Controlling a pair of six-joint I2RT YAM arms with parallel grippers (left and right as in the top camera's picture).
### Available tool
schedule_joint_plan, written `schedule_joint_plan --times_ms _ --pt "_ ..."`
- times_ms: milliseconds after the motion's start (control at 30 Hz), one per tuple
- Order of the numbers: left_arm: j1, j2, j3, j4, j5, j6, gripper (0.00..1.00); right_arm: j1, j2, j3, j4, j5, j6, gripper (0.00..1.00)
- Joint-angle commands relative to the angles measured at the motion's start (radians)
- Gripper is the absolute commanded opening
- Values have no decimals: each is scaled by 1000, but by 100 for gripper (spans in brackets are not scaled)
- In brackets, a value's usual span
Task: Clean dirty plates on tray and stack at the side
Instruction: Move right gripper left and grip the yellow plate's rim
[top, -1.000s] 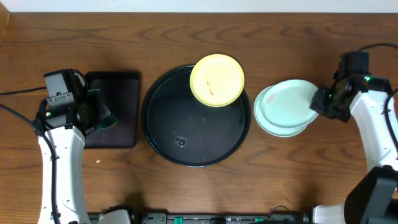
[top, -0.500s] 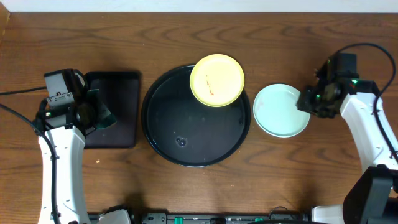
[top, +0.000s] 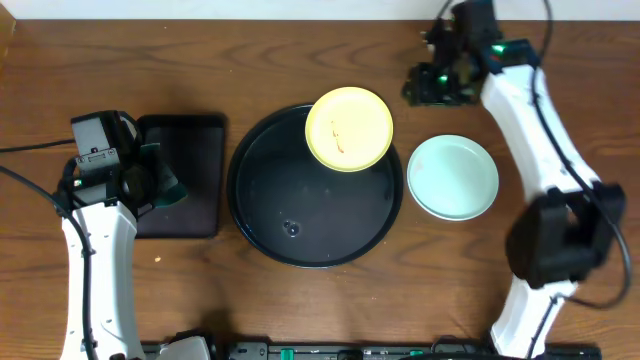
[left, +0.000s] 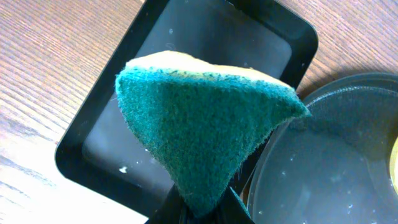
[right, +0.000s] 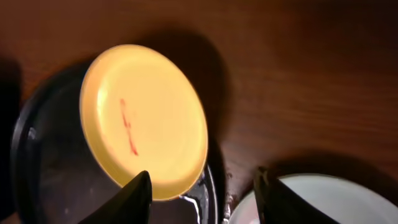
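Observation:
A pale yellow plate (top: 349, 129) (right: 143, 118) with a thin red smear leans on the far rim of the round black tray (top: 262, 215) (right: 43, 174). To the right of the tray, light turquoise plates (top: 454, 177) (right: 323, 199) lie stacked on the table. My right gripper (top: 418, 88) (right: 202, 199) hovers open between the yellow plate and the stack, holding nothing. My left gripper (top: 150, 185) (left: 205, 214) is shut on a green sponge (top: 167, 186) (left: 205, 124) over the rectangular tray.
A smaller rectangular black tray (top: 190, 150) (left: 186, 37) lies left of the round tray, under the sponge. Bare wooden table (top: 450, 290) surrounds everything. The right arm (top: 530, 110) arches over the table's right side.
The right gripper set the upper turquoise plate squarely on the stack, opened, and swung up and left to the far side near the yellow plate. The left arm stayed still.

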Motion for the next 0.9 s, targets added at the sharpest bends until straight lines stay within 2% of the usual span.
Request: schedule_joint_plan --times_ms 0,200,333,367,500,600,867 --pt "3 2 14 3 -3 -13 8 45 148 116 -14 -20 -79 52" --pt "3 2 14 3 -3 -13 8 75 250 127 3 -2 -80 51" --pt "3 2 14 3 -3 -13 8 82 285 127 3 4 -88 43" --pt "3 2 14 3 -3 -13 8 82 291 127 2 6 -87 39" --pt "3 2 14 3 -3 -13 8 83 301 127 2 16 -87 11" --pt "3 2 14 3 -3 -13 8 83 296 127 0 16 -86 1" --pt "3 2 14 2 -1 -13 8 101 241 127 -41 -24 -86 1"
